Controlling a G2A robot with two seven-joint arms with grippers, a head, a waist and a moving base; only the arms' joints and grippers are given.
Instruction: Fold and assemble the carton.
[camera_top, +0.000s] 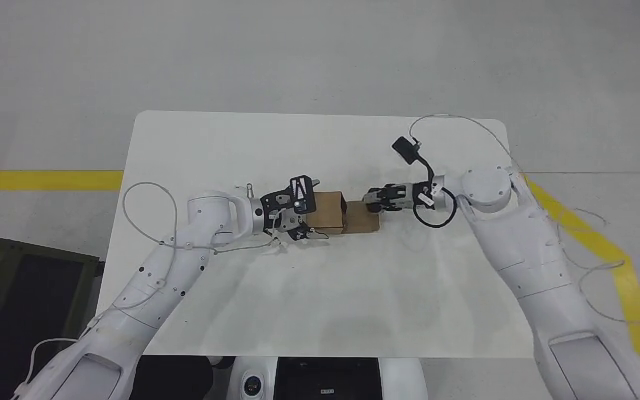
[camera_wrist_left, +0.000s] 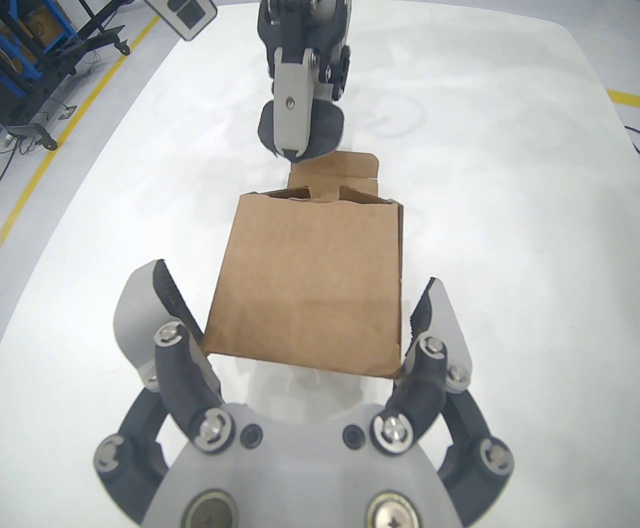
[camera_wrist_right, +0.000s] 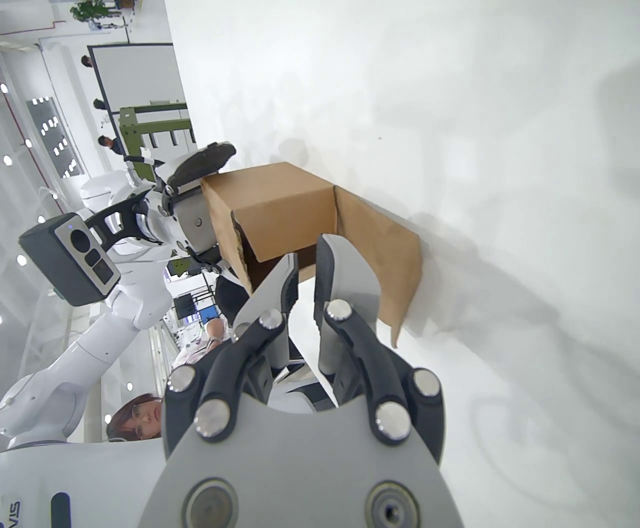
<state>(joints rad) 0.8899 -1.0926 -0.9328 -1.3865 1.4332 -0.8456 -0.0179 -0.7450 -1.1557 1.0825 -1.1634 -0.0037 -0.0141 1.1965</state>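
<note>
White counter under the brown carton, which is held up on its side above the counter's middle. Left hand at one end of the carton, spread wide, a finger against each side, gripping it. Right hand at the carton's opposite, open end, fingers nearly pressed together, beside the outspread flap.

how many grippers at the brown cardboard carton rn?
2. The left gripper clamps one end of the brown cardboard carton across its sides; the right gripper, closed, is at the opposite open end by the flap.
</note>
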